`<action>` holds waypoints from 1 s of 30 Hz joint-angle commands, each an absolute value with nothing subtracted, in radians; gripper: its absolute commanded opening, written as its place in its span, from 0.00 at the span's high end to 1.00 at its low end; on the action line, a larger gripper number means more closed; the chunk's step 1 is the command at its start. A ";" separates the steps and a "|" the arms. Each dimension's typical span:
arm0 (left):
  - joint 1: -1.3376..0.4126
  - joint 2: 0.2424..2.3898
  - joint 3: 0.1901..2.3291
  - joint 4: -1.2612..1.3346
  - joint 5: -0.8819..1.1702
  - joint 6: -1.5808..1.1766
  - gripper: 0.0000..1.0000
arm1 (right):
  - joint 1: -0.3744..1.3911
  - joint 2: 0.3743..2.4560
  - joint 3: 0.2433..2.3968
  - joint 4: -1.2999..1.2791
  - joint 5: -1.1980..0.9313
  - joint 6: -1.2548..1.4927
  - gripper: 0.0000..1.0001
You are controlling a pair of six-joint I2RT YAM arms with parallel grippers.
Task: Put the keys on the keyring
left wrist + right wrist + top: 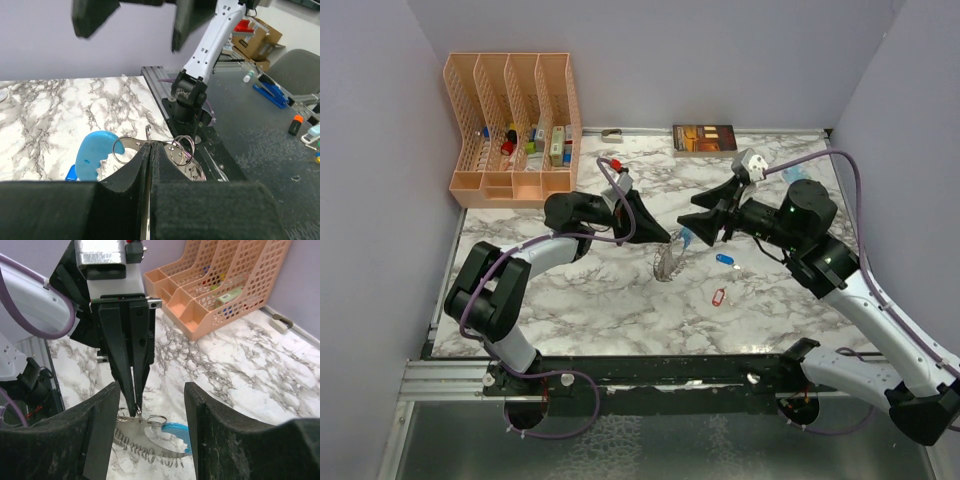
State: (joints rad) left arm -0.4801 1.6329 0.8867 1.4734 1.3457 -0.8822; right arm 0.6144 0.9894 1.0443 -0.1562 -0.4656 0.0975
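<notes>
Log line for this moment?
left gripper: shut on keyring | right gripper: open, facing it | red key, blue key: loose on table

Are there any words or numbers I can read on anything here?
No text can be read anywhere.
The book: cover print too small.
The packets in the orange organizer: labels blurred.
The cardboard boxes: markings blurred.
The red key tag and blue key tag: too small to tell.

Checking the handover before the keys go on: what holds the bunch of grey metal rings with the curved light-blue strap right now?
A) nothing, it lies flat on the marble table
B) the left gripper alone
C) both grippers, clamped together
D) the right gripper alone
B: the left gripper is pinched shut on the grey metal rings, while the right gripper stands open, its fingers apart on either side.
</notes>
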 commanded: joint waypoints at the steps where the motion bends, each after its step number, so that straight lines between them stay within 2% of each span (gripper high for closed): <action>1: -0.483 1.624 0.882 1.581 1.426 -0.933 1.00 | 0.618 0.954 1.038 -0.174 -0.361 0.067 0.45; 7: -0.483 1.631 0.897 1.776 1.513 -1.099 1.00 | 0.619 0.961 0.982 -0.222 -0.507 0.019 0.51; 10: -0.483 1.616 0.901 1.784 1.551 -1.111 1.00 | 0.620 0.945 0.941 -0.217 -0.571 0.018 0.55; 19: -0.483 1.607 0.944 1.784 1.674 -1.070 1.00 | 0.619 0.896 0.880 -0.237 -0.531 0.022 0.57; 23: -0.461 1.661 1.060 1.782 1.683 -1.148 1.00 | 0.618 0.909 0.874 -0.247 -0.493 0.031 0.57; 26: -0.438 1.773 1.251 1.785 1.680 -1.320 1.00 | 0.619 0.902 0.866 -0.241 -0.442 0.044 0.56; 30: -0.405 1.868 1.417 1.785 1.575 -1.499 1.00 | 0.619 0.881 0.847 -0.221 -0.404 0.063 0.55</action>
State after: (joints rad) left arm -0.4393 1.7947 1.2903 1.5387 1.5692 -1.2778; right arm 0.6144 0.9073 0.8684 -0.2329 -0.4755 0.0376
